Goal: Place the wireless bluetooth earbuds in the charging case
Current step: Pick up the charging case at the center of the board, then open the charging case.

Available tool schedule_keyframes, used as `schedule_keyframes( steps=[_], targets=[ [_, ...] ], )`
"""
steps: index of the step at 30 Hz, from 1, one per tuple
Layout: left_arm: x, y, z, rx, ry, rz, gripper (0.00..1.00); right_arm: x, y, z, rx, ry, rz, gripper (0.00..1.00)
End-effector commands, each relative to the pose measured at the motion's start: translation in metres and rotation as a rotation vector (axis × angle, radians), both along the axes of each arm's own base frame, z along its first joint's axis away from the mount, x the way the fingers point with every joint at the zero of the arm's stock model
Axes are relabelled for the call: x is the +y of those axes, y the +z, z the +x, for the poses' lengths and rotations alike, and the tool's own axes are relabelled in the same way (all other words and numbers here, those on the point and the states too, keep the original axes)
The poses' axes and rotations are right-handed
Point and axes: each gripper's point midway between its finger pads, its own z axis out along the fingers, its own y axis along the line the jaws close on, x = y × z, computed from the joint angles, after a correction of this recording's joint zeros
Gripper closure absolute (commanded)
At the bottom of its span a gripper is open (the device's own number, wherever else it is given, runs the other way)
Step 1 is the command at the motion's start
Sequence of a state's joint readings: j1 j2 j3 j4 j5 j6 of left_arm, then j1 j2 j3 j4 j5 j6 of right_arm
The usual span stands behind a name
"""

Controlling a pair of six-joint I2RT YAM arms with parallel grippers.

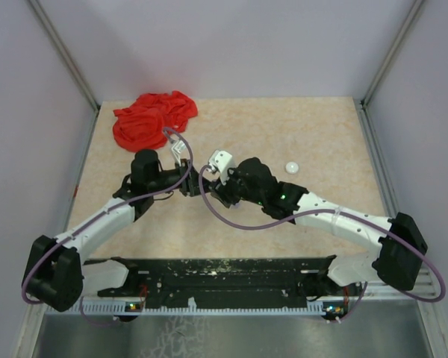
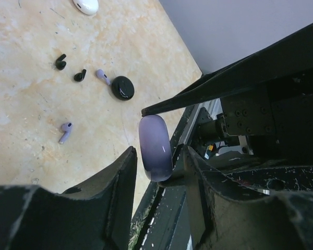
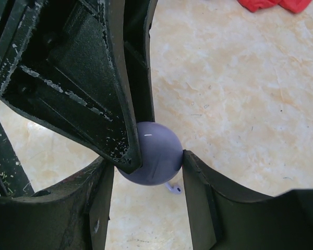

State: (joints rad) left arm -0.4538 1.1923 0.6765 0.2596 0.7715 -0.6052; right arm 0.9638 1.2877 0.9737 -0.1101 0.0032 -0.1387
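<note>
Two grippers meet on the lavender case (image 2: pixel 155 148), held clear above the tabletop (image 2: pixel 21 104). The right gripper (image 3: pixel 148 159) pinches its round rim. The left gripper (image 2: pixel 155 151) has its jaws bracketing the flat faces, and I cannot tell whether they press. From the left jaws the nearest lavender earbud (image 2: pixel 65 131) lies loose at nine o'clock, its stem toward seven. A second lavender earbud (image 2: pixel 103 76) lies at eleven. Neither arm looks clearly nearer. The surface is pale and marbled, with plain grey walls close around.

The lavender charging case (image 2: pixel 155 148) was held edge-on, off the table. A black earbud (image 2: pixel 60 62), a second black earbud (image 2: pixel 80 75) and a lavender earbud (image 2: pixel 103 76) lay close together on the tabletop. Another lavender earbud (image 2: pixel 65 132) lay apart from them.
</note>
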Motion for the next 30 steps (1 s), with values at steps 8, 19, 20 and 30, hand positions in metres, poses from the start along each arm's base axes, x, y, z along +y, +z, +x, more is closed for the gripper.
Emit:
schedule_keyframes(
  steps=[8,19,20,30],
  targets=[
    [-0.004,0.003,-0.008,-0.053,-0.096,0.004,0.96,0.009,0.021,0.006,-0.045,-0.019,0.069,0.47],
    [0.021,0.031,-0.013,-0.557,-0.106,0.14,0.99,-0.012,0.045,-0.015,0.033,0.08,0.123,0.3],
    [0.023,0.033,-0.014,-0.584,-0.101,0.149,0.99,-0.015,0.049,-0.016,0.035,0.083,0.14,0.3],
    [0.024,0.04,-0.035,-0.753,-0.205,0.128,0.99,-0.01,0.076,-0.031,0.033,0.189,0.259,0.29]
  ],
)
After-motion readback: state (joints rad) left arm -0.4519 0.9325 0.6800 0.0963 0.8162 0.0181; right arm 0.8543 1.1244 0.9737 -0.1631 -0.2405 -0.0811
